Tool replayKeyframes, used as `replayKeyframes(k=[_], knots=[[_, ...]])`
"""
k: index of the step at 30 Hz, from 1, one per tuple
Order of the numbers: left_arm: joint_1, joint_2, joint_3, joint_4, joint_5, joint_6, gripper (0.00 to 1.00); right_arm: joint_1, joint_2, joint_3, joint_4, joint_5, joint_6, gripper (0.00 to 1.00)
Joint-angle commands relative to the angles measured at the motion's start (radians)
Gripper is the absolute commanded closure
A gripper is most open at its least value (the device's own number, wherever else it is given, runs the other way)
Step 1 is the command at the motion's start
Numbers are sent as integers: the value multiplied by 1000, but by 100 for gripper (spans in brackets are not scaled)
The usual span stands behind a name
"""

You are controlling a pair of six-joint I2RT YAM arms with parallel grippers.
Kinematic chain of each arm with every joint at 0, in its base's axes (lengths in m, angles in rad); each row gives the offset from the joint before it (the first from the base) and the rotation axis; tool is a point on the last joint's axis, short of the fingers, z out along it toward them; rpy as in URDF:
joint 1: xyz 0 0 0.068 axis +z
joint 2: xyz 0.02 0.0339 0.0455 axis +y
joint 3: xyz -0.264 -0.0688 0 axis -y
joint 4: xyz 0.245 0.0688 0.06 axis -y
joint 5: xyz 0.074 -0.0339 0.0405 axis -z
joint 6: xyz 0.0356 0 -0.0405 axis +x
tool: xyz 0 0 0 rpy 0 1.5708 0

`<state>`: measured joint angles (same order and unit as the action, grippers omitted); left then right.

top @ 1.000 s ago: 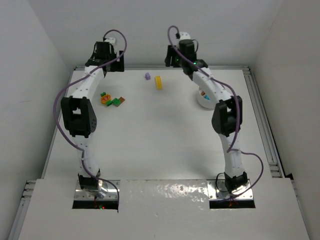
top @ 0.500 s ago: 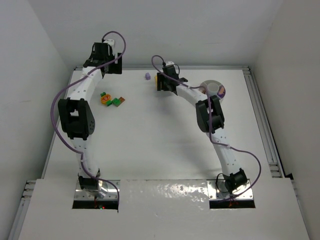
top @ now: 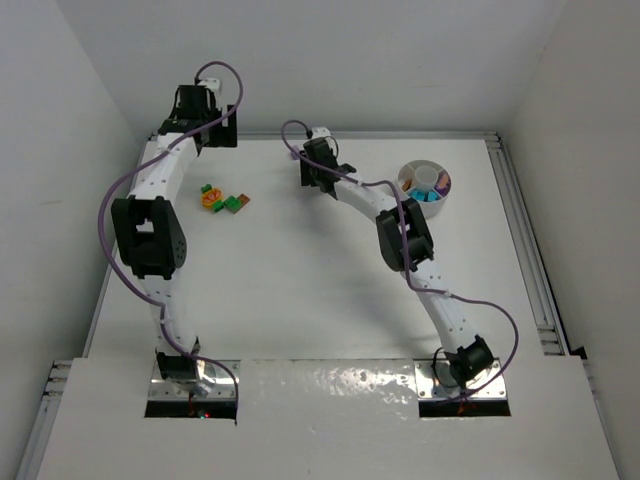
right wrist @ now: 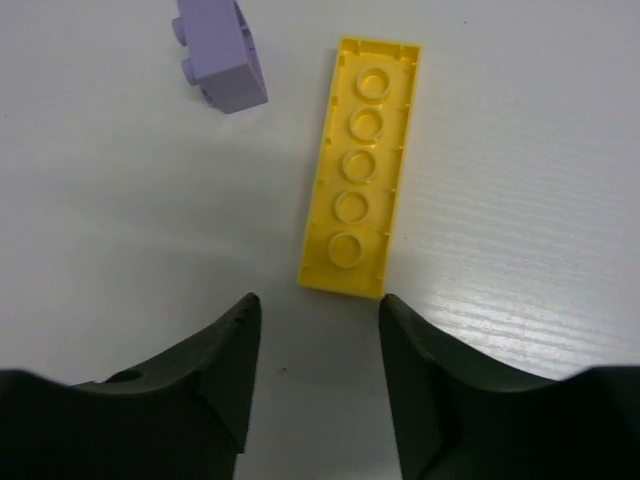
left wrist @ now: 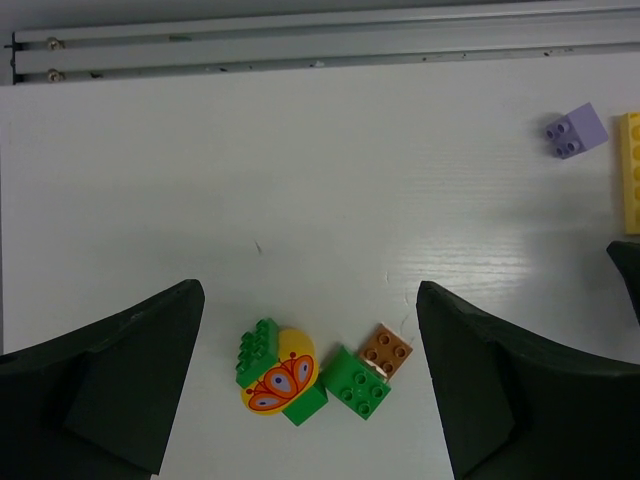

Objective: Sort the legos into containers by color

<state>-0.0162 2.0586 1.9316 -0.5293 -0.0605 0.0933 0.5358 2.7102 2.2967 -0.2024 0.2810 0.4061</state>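
Right fingers (right wrist: 210,380) moved down to table | parted, empty | yellow brick (right wrist: 362,165) just ahead

No text, label, brand, number or sign could be read in any view. The only printed mark was an orange-red petal pattern on a rounded yellow lego (left wrist: 279,378), toward the far left corner of the table (left wrist: 300,200) (a decoration, not lettering).
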Motion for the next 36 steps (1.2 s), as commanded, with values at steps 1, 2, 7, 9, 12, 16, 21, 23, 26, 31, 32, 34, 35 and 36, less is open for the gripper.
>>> replayKeyframes(k=[1,2,7,9,12,16,21,23,26,31,32,34,35,36], knots=[[15,-40,10,2,30,-21,14,1,31,46,15,99,0,53],[15,-38,15,2,31,-24,14,3,31,38,20,110,5,56],[39,-37,27,-5,50,-35,14,3,36,34,40,135,10,64],[41,-38,27,-8,56,-36,14,3,37,35,46,159,2,66],[45,-40,29,-12,56,-38,14,3,37,32,43,176,2,61],[51,-35,36,-12,76,-44,14,3,39,30,81,165,14,54],[59,-37,52,-28,83,-44,14,3,63,66,84,207,25,54],[62,-38,55,-31,85,-47,14,3,66,63,87,207,25,54],[68,-37,53,-34,91,-53,14,3,74,67,110,185,30,63],[74,-37,53,-40,96,-55,13,3,82,78,109,196,37,83],[76,-38,52,-40,96,-55,13,3,79,75,113,196,37,85],[79,-37,52,-41,100,-55,13,3,76,67,118,195,30,88],[78,-37,49,-41,102,-55,13,3,68,63,120,195,22,89],[78,-37,49,-41,103,-56,13,4,60,44,121,195,20,90]])
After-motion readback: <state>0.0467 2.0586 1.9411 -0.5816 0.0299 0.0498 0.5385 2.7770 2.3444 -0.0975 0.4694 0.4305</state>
